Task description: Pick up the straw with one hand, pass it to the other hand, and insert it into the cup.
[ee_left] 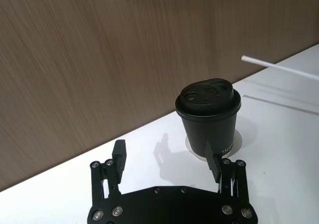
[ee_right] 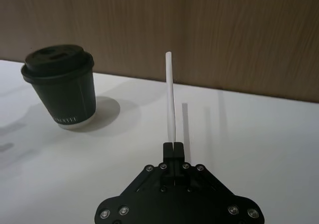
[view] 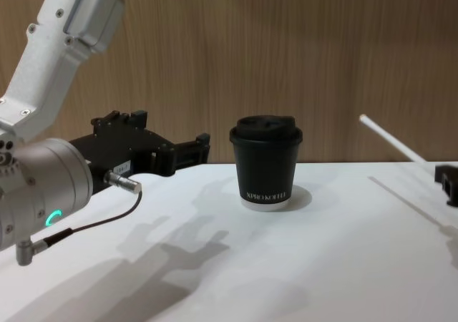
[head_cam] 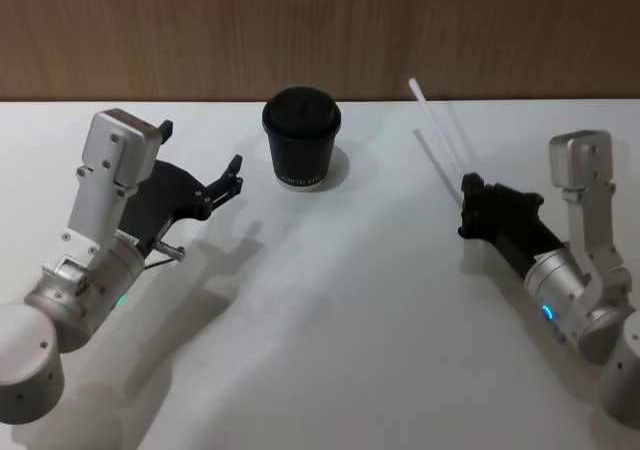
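Over the table's right side, a thin white straw (ee_right: pixel 171 98) is pinched in the all-black right gripper (ee_right: pixel 173 147); handover to the spread-fingered, silver-wristed left gripper (ee_left: pixel 166 154) is judged next.

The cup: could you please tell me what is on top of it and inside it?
A black domed lid closes the cup, hiding its inside. The straw is apart, in the right pincer.
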